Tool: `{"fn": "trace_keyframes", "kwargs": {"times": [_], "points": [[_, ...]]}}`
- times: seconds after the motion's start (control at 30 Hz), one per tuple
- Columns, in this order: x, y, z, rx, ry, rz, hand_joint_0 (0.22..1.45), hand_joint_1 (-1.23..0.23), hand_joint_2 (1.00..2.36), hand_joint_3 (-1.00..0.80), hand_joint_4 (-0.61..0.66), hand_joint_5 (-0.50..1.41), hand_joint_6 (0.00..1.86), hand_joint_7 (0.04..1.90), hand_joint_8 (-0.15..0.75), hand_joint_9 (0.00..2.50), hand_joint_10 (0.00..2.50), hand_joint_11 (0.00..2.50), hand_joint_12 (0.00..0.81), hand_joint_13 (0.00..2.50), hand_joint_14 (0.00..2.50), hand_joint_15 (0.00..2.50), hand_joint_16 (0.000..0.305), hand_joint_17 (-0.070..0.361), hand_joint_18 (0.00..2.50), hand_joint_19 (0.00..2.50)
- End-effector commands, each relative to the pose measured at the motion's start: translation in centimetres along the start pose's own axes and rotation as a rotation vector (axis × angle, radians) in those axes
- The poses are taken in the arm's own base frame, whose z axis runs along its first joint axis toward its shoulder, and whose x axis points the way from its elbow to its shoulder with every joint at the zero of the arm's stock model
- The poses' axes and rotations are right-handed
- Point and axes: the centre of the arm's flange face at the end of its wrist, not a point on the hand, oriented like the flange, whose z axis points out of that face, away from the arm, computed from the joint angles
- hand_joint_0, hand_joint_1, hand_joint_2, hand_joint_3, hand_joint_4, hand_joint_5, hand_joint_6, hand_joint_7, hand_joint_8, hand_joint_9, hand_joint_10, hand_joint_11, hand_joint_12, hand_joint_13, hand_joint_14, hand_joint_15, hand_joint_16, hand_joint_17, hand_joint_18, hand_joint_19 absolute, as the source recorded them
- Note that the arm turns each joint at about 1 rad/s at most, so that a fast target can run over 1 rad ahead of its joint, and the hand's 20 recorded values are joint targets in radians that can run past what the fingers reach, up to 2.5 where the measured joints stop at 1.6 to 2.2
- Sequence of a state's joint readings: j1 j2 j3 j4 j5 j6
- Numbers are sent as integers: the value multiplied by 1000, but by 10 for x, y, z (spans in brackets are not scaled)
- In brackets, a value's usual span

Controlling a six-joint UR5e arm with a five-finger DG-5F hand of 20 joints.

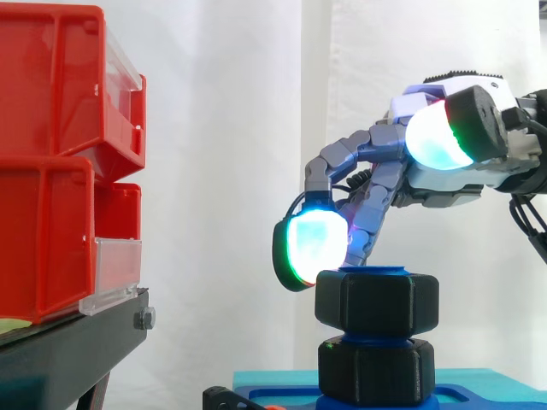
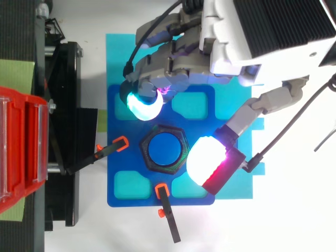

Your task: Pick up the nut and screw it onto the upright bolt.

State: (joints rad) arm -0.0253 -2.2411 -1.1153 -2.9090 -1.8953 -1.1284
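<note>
Side and top views of the nut-and-bolt station. The nut (image 1: 377, 301), black and six-sided, sits on the upright bolt (image 2: 164, 147), whose blue end shows flush in the nut's bore from above and as a thin blue rim over it from the side. It rides directly over a second black hexagonal piece (image 1: 374, 371) at the bolt's foot, with a narrow gap between them, so threading looks started but not run down.

The hand (image 1: 402, 171) reaches in from the right and arches over the nut. Its fingers (image 1: 316, 243) are loosely curled and spread, holding nothing. One glowing pad hangs just beside the nut's upper left edge, and the thumb (image 2: 210, 160) is raised well above its right side. This straddling pose likely readies the pads to close on opposite flats for another turn. Whether the low pad touches the nut cannot be told.

The bolt stands at the centre of a blue plate (image 2: 122, 184) with shallow turquoise pockets. The plate lies on a turquoise mat (image 2: 115, 52) on the white tabletop (image 2: 294, 210). Two black clamps with orange tips (image 2: 119, 143) bear on the plate's left and lower edges, presumably to stop it from twisting under the turning load.

To the left, red bins (image 1: 47, 94) with clear front lips are stacked on a black stand (image 1: 68, 342), well apart from the work. A white curtain (image 1: 231, 128) closes the background
</note>
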Motion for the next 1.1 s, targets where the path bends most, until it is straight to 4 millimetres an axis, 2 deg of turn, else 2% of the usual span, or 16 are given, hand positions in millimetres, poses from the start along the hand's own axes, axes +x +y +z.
{"fn": "trace_keyframes", "kwargs": {"times": [0.0, 0.07, 0.37, 0.7, 0.87, 1.07], "points": [[11, 0, -2, 3, 20, 8, 486, -323, 1000, -500, 306, -61, 504, 924, 295, 993, 0, 0, 301, 709, 0, 0, 34, 78, 471, 163], [16, -1, -4, 3, 24, 10, 486, -324, 1000, -500, 304, -63, 504, 916, 287, 981, 0, 0, 300, 708, 0, 0, 34, 77, 466, 166], [10, 4, 6, -30, -38, 6, 488, -333, 1000, -500, 302, -66, 504, 907, 292, 990, 0, 0, 303, 710, 0, 0, 34, 77, 471, 163], [10, 7, 10, -41, -64, -12, 494, -342, 1000, -500, 324, -38, 505, 996, 303, 1055, 0, 0, 293, 755, 0, 0, 33, 74, 527, 199], [23, 3, 11, -42, -109, -29, 496, -349, 1000, -500, 317, -36, 505, 1007, 303, 1076, 0, 0, 289, 783, 0, 0, 32, 72, 538, 204], [26, 2, 10, -35, -116, -23, 499, -356, 1000, -500, 312, -29, 505, 1040, 299, 1093, 0, 0, 288, 743, 0, 0, 31, 70, 496, 169]]}}
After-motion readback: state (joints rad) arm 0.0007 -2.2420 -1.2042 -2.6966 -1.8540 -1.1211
